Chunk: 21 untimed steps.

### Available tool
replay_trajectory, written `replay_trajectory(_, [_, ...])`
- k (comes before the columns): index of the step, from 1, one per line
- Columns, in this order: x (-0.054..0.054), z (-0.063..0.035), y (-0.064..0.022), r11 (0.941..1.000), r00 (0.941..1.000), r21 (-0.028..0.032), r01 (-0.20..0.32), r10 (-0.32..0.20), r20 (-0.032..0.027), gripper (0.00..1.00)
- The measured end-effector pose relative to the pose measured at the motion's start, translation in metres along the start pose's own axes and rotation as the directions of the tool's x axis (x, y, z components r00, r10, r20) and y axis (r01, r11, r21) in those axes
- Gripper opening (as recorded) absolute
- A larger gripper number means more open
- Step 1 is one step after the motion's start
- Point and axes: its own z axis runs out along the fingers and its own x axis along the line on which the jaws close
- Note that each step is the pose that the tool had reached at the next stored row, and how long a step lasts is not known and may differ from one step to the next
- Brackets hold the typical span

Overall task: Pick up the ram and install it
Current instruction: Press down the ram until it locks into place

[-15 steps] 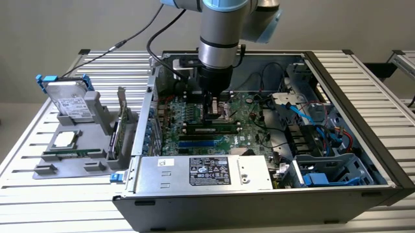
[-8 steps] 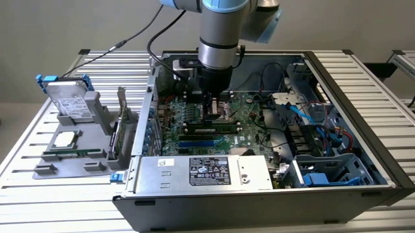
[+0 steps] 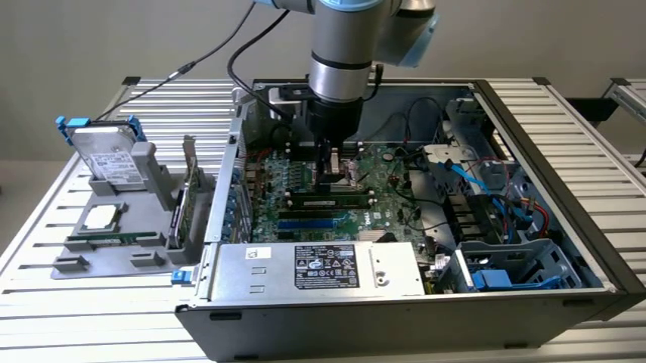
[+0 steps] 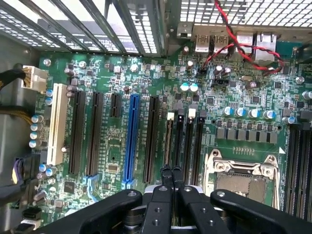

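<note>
While the ram lies seated lengthwise in a black memory slot on the motherboard, I hold the gripper just above its slot row, fingers pinched fully together and holding nothing. The open computer case surrounds the arm. My worry: if one end sits proud, pressing down with closed tips could skew the stick or strain the latches.
</note>
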Motion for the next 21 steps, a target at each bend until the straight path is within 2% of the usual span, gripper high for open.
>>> replay_trajectory(13, [0.007, -0.006, -0.0191, 0.9998, 0.9998, 0.0015, 0.021, -0.021, -0.0021, 0.1])
replay_trajectory(21, [0.007, -0.0061, -0.0192, 0.9997, 0.9997, 0.0017, 0.023, -0.023, -0.0021, 0.1])
